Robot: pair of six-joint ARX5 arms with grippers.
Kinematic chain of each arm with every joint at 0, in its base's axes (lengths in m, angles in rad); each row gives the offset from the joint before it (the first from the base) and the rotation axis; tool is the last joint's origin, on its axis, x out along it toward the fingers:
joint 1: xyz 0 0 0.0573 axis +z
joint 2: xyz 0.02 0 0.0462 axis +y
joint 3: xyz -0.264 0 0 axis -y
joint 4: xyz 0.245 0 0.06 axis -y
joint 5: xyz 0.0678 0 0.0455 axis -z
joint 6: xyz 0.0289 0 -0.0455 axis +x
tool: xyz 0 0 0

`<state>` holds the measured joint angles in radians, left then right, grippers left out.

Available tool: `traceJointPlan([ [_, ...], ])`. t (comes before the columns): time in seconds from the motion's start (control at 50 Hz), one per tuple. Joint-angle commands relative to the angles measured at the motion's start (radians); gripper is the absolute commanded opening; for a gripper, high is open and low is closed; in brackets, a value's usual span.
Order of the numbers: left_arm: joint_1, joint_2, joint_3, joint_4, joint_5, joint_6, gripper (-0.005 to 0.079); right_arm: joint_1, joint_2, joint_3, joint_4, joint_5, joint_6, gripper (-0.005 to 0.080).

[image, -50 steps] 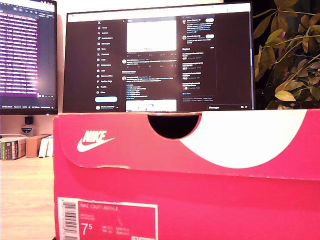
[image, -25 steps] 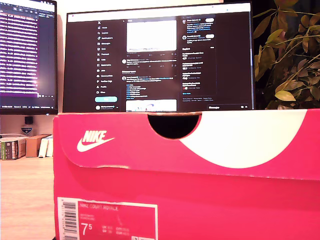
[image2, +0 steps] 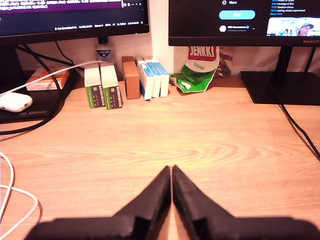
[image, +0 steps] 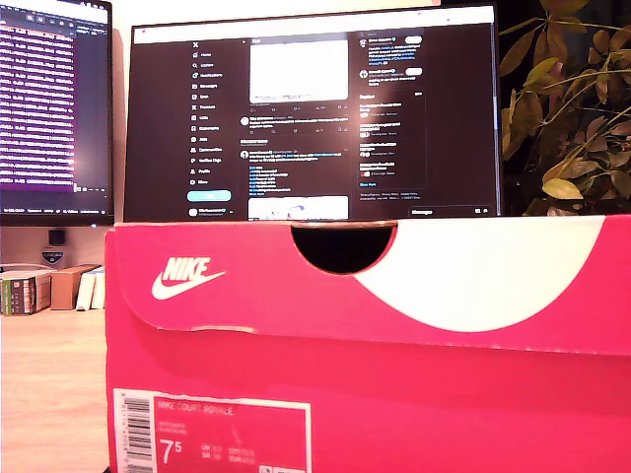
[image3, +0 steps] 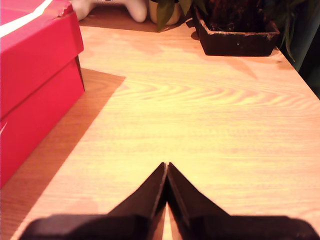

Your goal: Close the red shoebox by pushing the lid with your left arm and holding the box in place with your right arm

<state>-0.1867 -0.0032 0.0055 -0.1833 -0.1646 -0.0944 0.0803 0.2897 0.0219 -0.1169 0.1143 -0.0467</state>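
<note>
- First pincer: clenched, tips pressed together, nothing between them, low over bare bench.
- Off to one side of the first pincer: white cables lying on the bench.
- Farther ahead of the first pincer: a row of small boxes standing side by side, with a green and white bag just beside them.
- To one side of that row: a white mouse on a dark pad, and an orange box behind it.
- At the far back, ahead of the first pincer: two screens, a purple-lit monitor and a dark monitor, with the dark stand foot on the bench.
- Second pincer: clenched too, tips touching, holding nothing, over bare wood.
- Ahead and off to one side of the second pincer: red shoebox, well apart from the tips, no touch. Lid sitting over the lower part, one corner a bit torn.
- Farther ahead of the second pincer: a dark plant tray with leaves over it, at the back of the bench.
- Exterior view, very close up: red shoebox filling the lower half, lid flap down over the front with a white swoosh and a half-round cutout at the top edge. White size label low on the front.
- Behind the box in that view: the two screens and a leafy plant at the exterior view's right. Neither pincer in sight there.
</note>
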Motion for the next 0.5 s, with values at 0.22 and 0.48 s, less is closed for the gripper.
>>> traceJointPlan([
  [0.22,0.060,-0.009,-0.031,-0.013,0.000,0.006,-0.0018,-0.042,-0.167,-0.018,-0.050,-0.002,0.005,-0.0012],
  [0.48,0.126,-0.009,-0.031,-0.013,0.000,0.006,-0.0018,-0.082,-0.289,-0.018,-0.050,-0.001,0.005,-0.0012],
])
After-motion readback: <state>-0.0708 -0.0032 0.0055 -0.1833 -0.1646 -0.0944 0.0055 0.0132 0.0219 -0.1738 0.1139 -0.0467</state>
